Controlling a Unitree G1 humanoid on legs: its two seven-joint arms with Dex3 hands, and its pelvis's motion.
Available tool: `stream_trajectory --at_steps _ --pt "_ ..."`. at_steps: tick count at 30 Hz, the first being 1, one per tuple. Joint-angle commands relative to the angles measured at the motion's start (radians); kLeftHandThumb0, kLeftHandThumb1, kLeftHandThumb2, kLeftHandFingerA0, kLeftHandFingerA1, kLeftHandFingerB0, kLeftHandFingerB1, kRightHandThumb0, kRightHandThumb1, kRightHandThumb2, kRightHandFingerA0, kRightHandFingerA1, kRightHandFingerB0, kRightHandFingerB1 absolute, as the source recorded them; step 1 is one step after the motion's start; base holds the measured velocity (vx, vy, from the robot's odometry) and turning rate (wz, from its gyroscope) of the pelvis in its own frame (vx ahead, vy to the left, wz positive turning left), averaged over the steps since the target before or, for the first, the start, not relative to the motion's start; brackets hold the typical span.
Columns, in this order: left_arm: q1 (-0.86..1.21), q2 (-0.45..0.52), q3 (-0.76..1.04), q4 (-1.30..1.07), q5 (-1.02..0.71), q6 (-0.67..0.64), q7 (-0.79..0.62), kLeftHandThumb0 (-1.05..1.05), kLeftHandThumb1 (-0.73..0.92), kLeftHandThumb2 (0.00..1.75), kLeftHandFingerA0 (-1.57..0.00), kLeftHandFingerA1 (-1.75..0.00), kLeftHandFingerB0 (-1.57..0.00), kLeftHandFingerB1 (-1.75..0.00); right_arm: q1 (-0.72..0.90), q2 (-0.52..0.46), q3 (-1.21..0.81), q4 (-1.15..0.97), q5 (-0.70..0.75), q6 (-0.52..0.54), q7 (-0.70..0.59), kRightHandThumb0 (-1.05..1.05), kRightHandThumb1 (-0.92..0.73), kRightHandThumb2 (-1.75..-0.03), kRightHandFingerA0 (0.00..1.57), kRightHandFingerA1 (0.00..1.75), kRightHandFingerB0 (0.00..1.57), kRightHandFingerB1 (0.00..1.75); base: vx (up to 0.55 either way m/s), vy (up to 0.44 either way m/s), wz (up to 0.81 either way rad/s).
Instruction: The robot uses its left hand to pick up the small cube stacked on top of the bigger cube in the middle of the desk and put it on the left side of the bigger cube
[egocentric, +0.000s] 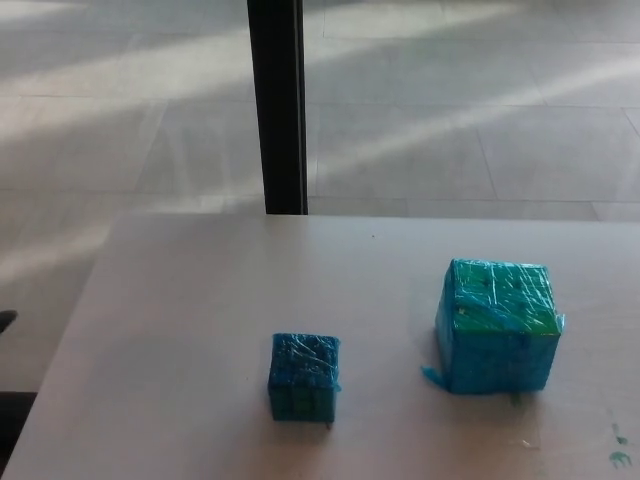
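Note:
The small blue cube (303, 376) stands on the desk (180, 300), front and centre. To its right, with a clear gap between them, sits the bigger blue-green cube (496, 325) with nothing on top of it. Of my left hand (5, 320) only a dark sliver shows at the picture's left edge, far from both cubes and holding nothing that I can see. My right hand does not show.
A black vertical post (277, 105) rises just behind the desk's far edge. Beyond it lies a sunlit tiled floor (450, 110). A small green mark (617, 457) is on the desk at the front right.

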Motion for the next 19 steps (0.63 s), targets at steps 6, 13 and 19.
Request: stream_trajectory --at_steps 6,13,19 --pt "0.276 -0.085 0.607 0.515 -0.429 -0.176 0.433 -0.81 0.64 0.99 -0.3 -0.69 -0.05 -0.26 0.026 -0.023 -0.013 0.014 0.024 0.004 0.01 -0.88 -0.57 -0.6 0.48 1.03 0.52 0.76 0.0 0.0 0.0" --pt "0.312 -0.058 0.607 0.675 -0.405 -0.154 0.447 -0.83 0.65 0.99 -0.49 -0.76 -0.17 -0.46 0.03 -0.025 -0.014 0.004 0.026 0.008 0.013 -0.86 -0.41 -1.01 0.55 0.95 0.54 0.78 0.0 0.0 0.0" --pt "0.319 -0.061 0.572 0.701 -0.38 -0.08 0.407 -0.83 0.82 0.65 -0.55 -1.06 -0.19 -0.37 0.022 -0.034 -0.007 0.019 0.015 0.003 0.009 -0.87 -0.58 -0.61 0.5 1.03 0.53 0.77 0.0 0.0 0.0"
